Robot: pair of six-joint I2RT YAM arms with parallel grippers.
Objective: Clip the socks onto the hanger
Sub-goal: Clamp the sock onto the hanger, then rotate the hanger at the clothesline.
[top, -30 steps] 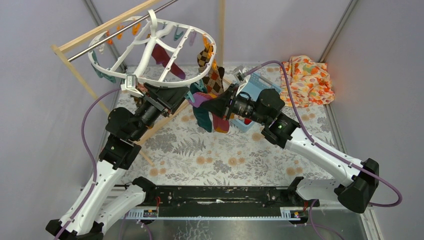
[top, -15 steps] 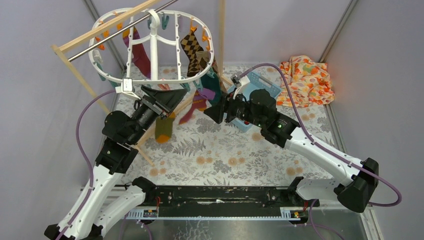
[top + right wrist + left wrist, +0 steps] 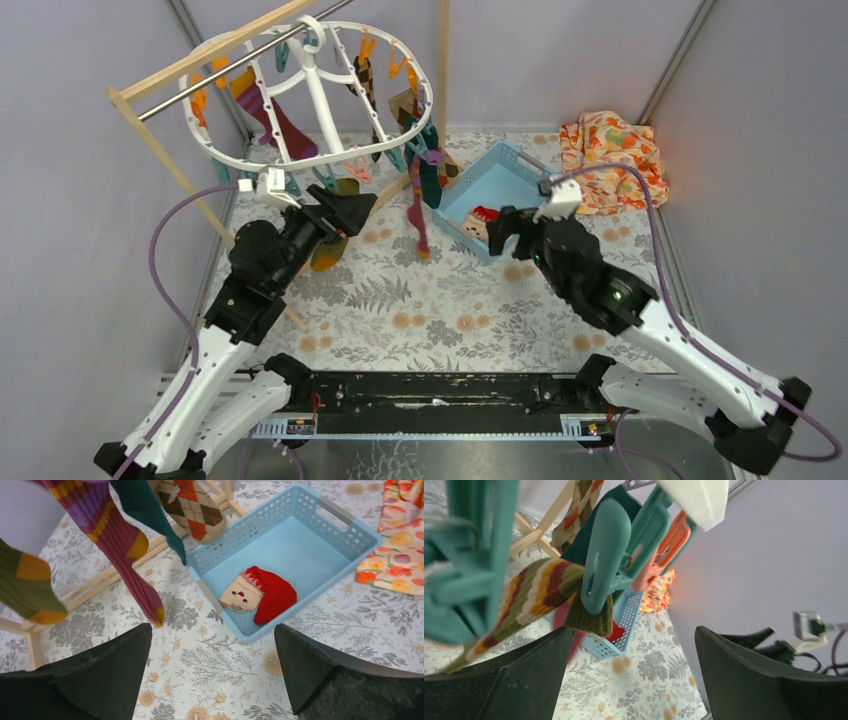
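The white hanger (image 3: 322, 95) dangles from the metal rod with several socks pegged to it: a maroon one (image 3: 277, 122), an argyle one (image 3: 366, 82), a teal one (image 3: 431, 181) and a purple striped one (image 3: 418, 216). An olive striped sock (image 3: 536, 594) hangs from a teal peg (image 3: 603, 565) just above my left gripper (image 3: 634, 680), which is open and holds nothing. My left gripper (image 3: 356, 211) sits under the hanger's near rim. My right gripper (image 3: 212, 675) is open and empty, just short of the red sock with a cream cuff (image 3: 265, 596).
The red sock lies in a light blue basket (image 3: 320, 555) on the floral table. An orange floral cloth (image 3: 612, 160) is bunched at the back right. The wooden rack (image 3: 165, 160) with its metal rod (image 3: 230, 70) stands at the left, its base rails running under the hanging socks.
Both grippers have opened. The right arm has pulled back from the hanging socks to the basket. The left gripper has let go of the olive sock. The hanger has swung.
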